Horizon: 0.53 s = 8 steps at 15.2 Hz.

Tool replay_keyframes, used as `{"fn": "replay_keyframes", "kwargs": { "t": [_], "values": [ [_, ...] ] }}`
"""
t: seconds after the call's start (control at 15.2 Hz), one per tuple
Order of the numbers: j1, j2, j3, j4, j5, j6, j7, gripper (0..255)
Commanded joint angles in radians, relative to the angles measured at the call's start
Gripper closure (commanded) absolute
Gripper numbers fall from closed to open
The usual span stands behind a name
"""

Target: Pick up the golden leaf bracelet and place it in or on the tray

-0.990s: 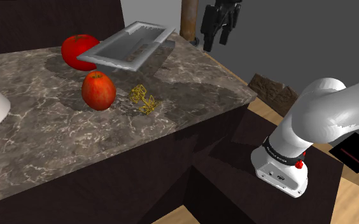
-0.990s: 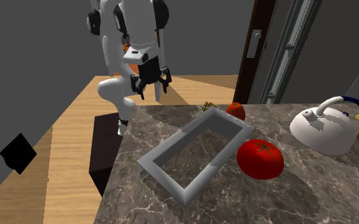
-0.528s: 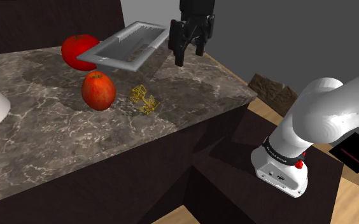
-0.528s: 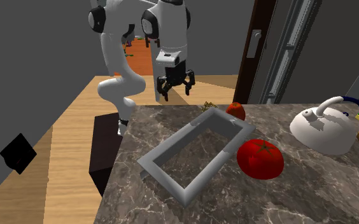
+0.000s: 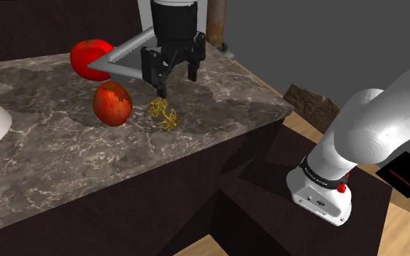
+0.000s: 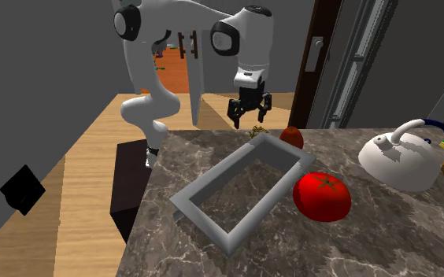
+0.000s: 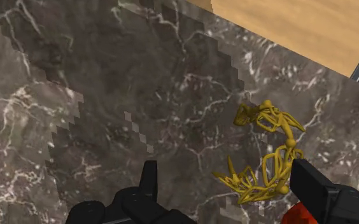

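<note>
The golden leaf bracelet (image 5: 163, 114) lies flat on the dark marble counter (image 5: 43, 160), next to a red apple (image 5: 113, 103). My gripper (image 5: 176, 81) hangs open just above it, touching nothing. In the wrist view the bracelet (image 7: 264, 153) lies between the two fingers, close to one fingertip (image 7: 309, 184) and far from the other, with my gripper (image 7: 229, 184) open above the bracelet. The grey rectangular tray (image 5: 127, 57) sits behind the gripper, partly hidden by it. From the second exterior view the tray (image 6: 212, 228) is nearest, and the gripper (image 6: 248, 120) hovers over the bracelet (image 6: 257, 131) at the far edge.
A large red tomato (image 5: 87, 58) stands beside the tray (image 6: 236, 157), and a white kettle (image 6: 401, 161) sits further along the counter. The apple (image 6: 292, 137) is right by the bracelet. The counter's edge drops to a wooden floor (image 6: 86, 189) near the bracelet.
The arm has swung from beyond the counter's edge to over the counter and come down, so the open gripper now hangs over the bracelet. Nothing on the counter moved.
</note>
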Motion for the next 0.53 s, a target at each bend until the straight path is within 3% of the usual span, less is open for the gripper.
{"fn": "replay_keyframes", "kwargs": {
  "t": [0.0, 0.46],
  "values": [
    [-0.002, 0.068, 0.05, 0.049, -0.031, 0.017, 0.06, 0],
    [0.002, 0.075, 0.061, -0.038, -0.029, 0.111, 0.06, 0]
  ]
}}
